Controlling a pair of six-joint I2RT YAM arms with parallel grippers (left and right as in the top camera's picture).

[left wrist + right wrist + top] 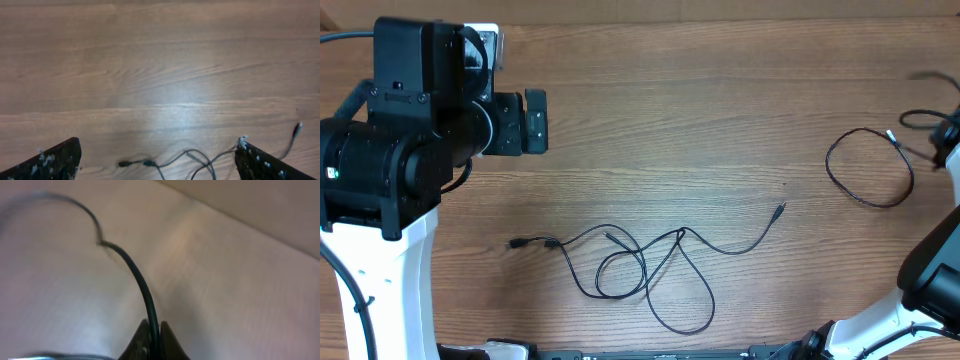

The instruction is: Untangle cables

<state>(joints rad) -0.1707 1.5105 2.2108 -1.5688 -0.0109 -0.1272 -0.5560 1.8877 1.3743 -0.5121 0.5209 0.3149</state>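
Tangled cables (642, 262) lie on the worktop (720, 90) near its front edge. One looped cable (865, 131) sits apart at right, pinched in my closed right tool (152, 335). My left tool (156, 150) hangs open. Risk: a hasty pull cinches the knot.

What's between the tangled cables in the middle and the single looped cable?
Nothing: just bare wooden table between the tangled cables and the looped cable, seen in the overhead view.
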